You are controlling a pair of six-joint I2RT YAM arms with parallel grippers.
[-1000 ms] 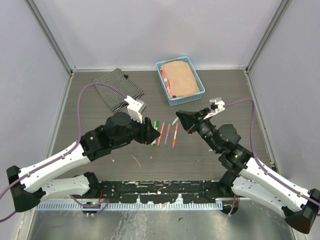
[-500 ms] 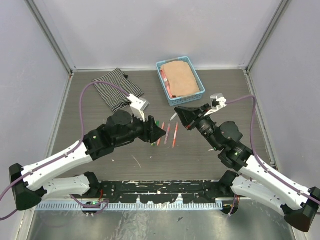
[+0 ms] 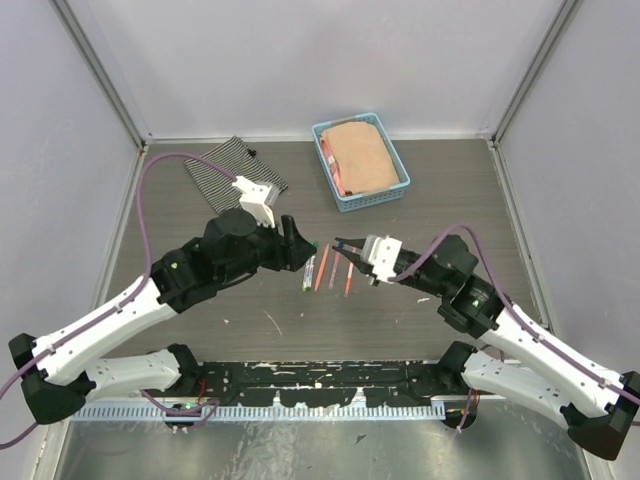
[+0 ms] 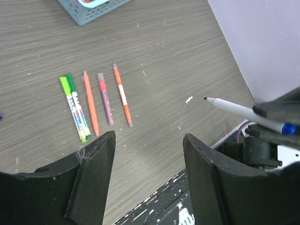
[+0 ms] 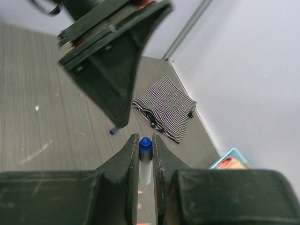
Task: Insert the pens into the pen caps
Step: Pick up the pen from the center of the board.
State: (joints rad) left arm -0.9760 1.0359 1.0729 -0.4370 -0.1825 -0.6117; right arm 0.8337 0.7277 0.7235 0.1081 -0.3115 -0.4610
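Since a second earlier, the left fingers (image 4: 96, 178) had spread wider and drawn back from over the row of pens (image 4: 96, 101). The right fingers (image 5: 127, 161) had turned over at the wrist and swung in toward that row. They were pressed tight on a white pen (image 4: 234, 109). Its long axis ran across them, the dark tip pointing down toward the counter and the blue end back between the right fingers.

The five other pens lay flat on the counter (image 4: 187, 56), side by side and parallel. They sat just ahead of the open left fingers and below the white pen's tip: two green-ended ones together, then an orange, a pink, and an orange-red one. A small blue cap (image 5: 112, 132) lay on the counter just past the left fingertip.

Bare counter stretched beyond the row toward the side wall. A blue basket (image 3: 398, 165) and a striped cloth (image 3: 232, 178) sat well beyond both sets of fingers by the back wall.
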